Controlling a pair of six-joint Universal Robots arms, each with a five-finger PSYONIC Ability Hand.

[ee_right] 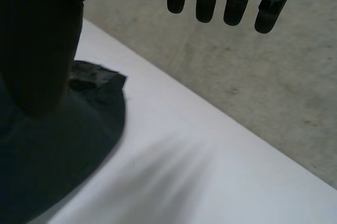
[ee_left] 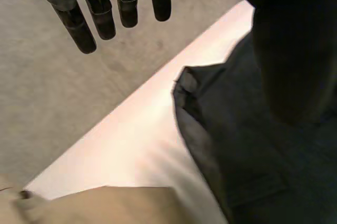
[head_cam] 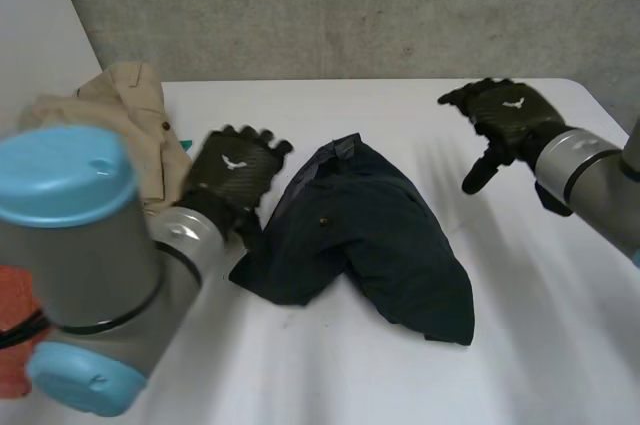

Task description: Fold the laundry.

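Dark garment (head_cam: 370, 235) btwn left hand (head_cam: 235, 175), right hand (head_cam: 505, 115).

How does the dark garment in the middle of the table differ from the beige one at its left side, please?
The dark navy garment lies in the middle of the table, fully in sight; the beige garment sits at the table's left edge, partly hidden behind the left arm. The navy one spreads out wide; the beige one is bunched in a heap. Both are rumpled, not folded.
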